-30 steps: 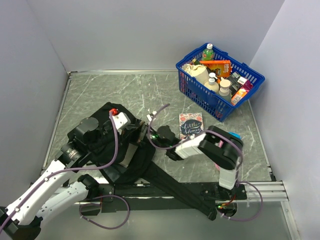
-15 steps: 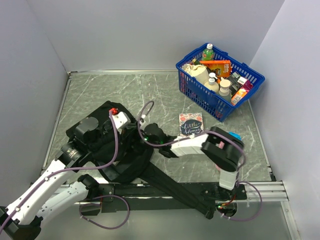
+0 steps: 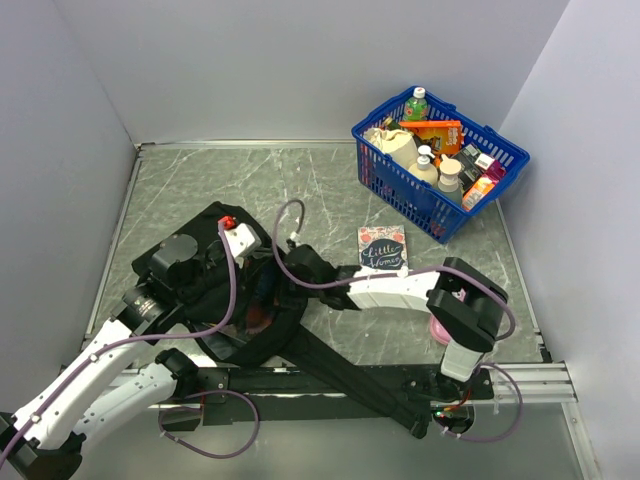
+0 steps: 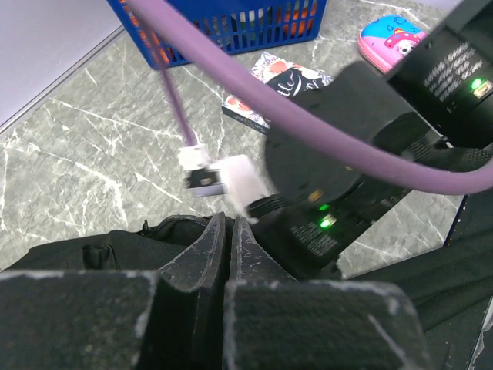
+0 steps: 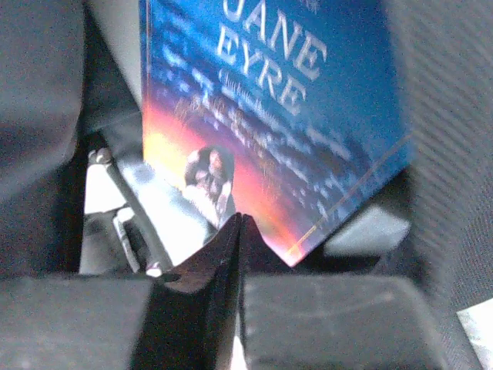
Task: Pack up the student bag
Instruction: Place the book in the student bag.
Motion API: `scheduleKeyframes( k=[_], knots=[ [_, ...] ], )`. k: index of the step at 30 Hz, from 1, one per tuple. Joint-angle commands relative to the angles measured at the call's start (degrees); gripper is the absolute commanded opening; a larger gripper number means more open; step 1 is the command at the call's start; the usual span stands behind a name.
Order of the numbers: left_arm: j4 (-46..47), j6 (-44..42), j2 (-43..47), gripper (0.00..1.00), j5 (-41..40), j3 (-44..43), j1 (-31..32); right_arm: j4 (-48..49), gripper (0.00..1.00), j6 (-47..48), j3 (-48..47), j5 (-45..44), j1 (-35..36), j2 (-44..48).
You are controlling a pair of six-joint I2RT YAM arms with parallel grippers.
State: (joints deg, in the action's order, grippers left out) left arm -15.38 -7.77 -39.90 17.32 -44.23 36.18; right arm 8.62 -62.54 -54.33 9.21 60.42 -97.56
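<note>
Well, right gripper (image 5: 239, 222) sits closed inside the student bag (image 3: 252, 342); left gripper (image 4: 229, 225), closed, at its rim.

We record the left gripper (image 4: 229, 235) with fingers pressed together on the rim of the student bag (image 4: 77, 250). Just beyond it, the right arm (image 4: 339, 154) shows green lights. A purple cable (image 4: 254, 73) crosses before the blue basket (image 4: 231, 23).
</note>
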Motion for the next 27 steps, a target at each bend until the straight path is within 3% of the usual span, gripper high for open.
scheduleKeyframes(
  k=[1, 4, 6, 8, 10, 12, 18, 20, 22, 27],
  knots=[
    [5.1, 1.1, 1.3, 0.01, 2.4, -1.5, 0.4, -18.3, 0.2, 5.0, -10.7, -7.6, 1.8, -1.8],
    [5.6, 1.2, 1.6, 0.01, 2.4, -1.0, 0.3, -23.1, 0.47, 5.8, -11.2, -8.4, 1.9, -1.5],
    [5.9, 1.4, 1.8, 0.01, 2.5, -0.6, 0.3, -23.7, 0.51, 5.9, -9.6, -8.2, 1.9, -0.1],
    [6.3, 1.4, 2.2, 0.01, 2.5, 0.2, 0.3, -23.2, 0.45, 5.6, -6.2, -8.2, 1.9, 1.2],
    [6.9, 2.0, 2.3, 0.01, 2.3, 0.8, 0.3, -24.2, 0.27, 4.4, -4.2, -8.7, 1.9, 2.5],
    [7.2, 2.7, 2.7, 0.01, 2.3, 1.7, 0.4, -25.9, 0.19, 4.3, -3.7, -9.0, 2.0, 2.5],
    [5.6, 3.2, 3.2, 0.01, 3.3, 4.5, 0.4, -25.1, 0.21, 4.7, -1.7, -9.0, 2.4, 1.2],
    [4.6, 2.8, 3.2, 0.01, 3.7, 5.5, 0.3, -20.3, 0.28, 5.2, -0.3, -7.4, 2.4, 1.1],
    [4.3, 2.5, 3.3, 0.01, 3.7, 6.6, 0.3, -12.5, 0.29, 5.9, 1.3, -5.4, 2.4, 0.4],
    [5.2, 1.9, 3.2, 0.01, 3.6, 6.5, 0.4, -9.4, 0.17, 8.0, -5.6, -2.4, 3.1, -5.6]
  ],
)
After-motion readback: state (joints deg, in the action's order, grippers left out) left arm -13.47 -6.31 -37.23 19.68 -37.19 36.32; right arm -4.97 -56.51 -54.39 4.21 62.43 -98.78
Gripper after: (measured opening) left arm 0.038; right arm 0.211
